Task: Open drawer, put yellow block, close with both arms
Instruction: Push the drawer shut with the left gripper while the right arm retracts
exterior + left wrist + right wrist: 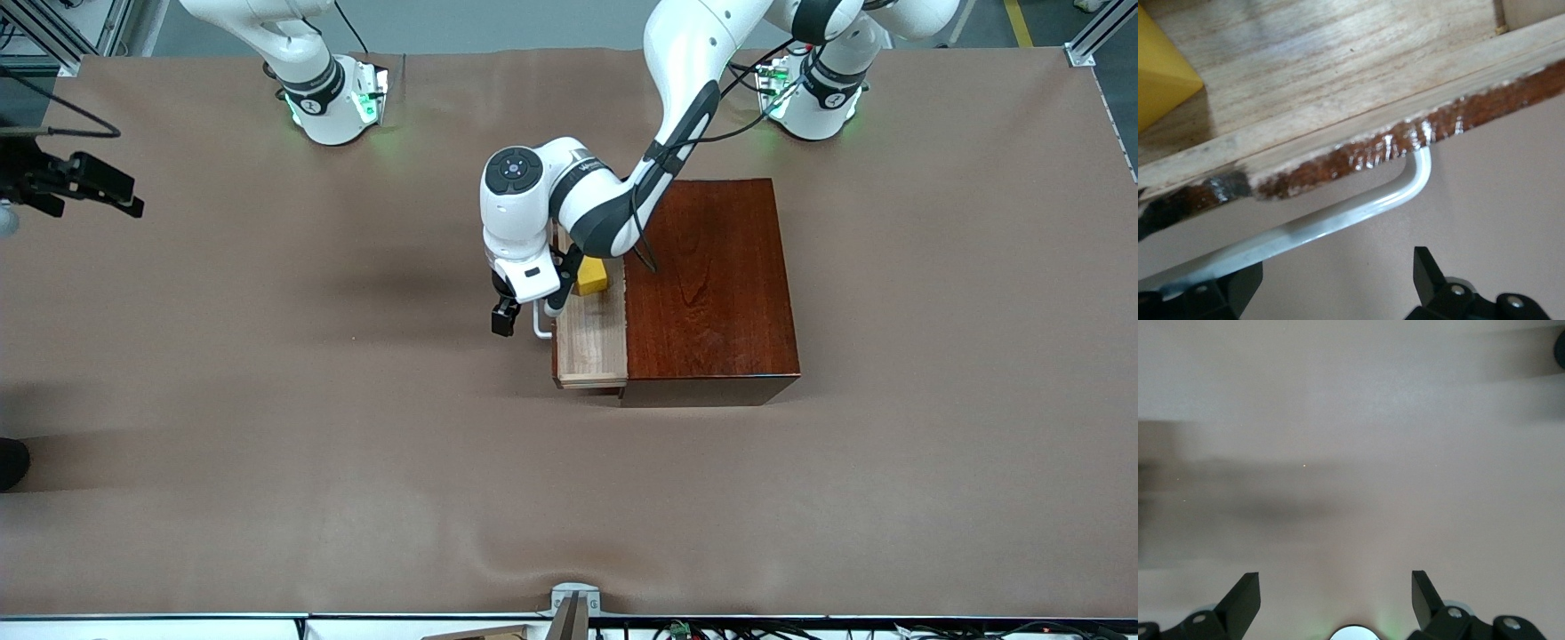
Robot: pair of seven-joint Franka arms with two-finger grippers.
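A: Bright yellow, the block point(593, 276) is a small cube lying in the pulled-out drawer point(590, 338), on its pale wood floor.

B: And the tools?

A: The left tool point(526, 313) straddles the drawer's white bar handle point(1338, 214), fingers spread, not gripping. The right tool point(1336, 597) waits wide open, empty, over the brown table point(267, 400).

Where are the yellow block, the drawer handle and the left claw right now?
yellow block point(593, 276): front view, its top face.
drawer handle point(1405, 193): left wrist view, the bar's curved corner.
left claw point(526, 309): front view, between its open fingertips.
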